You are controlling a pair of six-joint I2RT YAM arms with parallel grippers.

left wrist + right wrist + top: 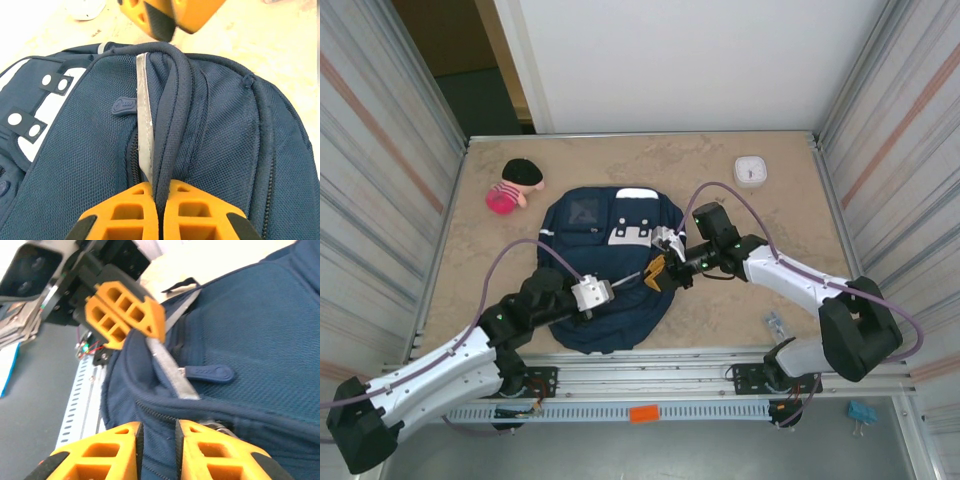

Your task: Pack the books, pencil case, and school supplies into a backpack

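Top external view first: the large navy-blue fabric backpack with white trim [565,240] lies flat a little left of the middle of the beige stone-patterned tabletop [720,170], its near end close to the near edge, and both arms meet over its right side. On the left wrist camera, my left gripper [157,192] is clamped tight on a rolled, padded navy rim of the bag [172,110]. That rim runs right beside a silvery-white trim strip [142,120] and a small navy zip pull [124,106]. On the right wrist view, my right gripper [157,437] sits low over the zip line with its jaws a sliver apart, and I can't tell whether any fabric is pinched. As I judge the handling, this is soft, floppy, mesh-faced cloth, light and not fragile. It will sag and fold rather than keep a shape, so an opening won't gape on its own. The padded rim and the zip pull look like the firm places to take hold, while plain panel fabric would likely bunch and slip. Elsewhere on the surface, a tiny clear, silvery item [775,325] lies toward the near-right corner. A white square device [750,170] sits by the far-right corner, and a pink and black plush toy [515,185] by the far-left corner. Room is tight: ribbed metal walls [380,170] close in both sides, and a plain white wall [700,60] stands behind.
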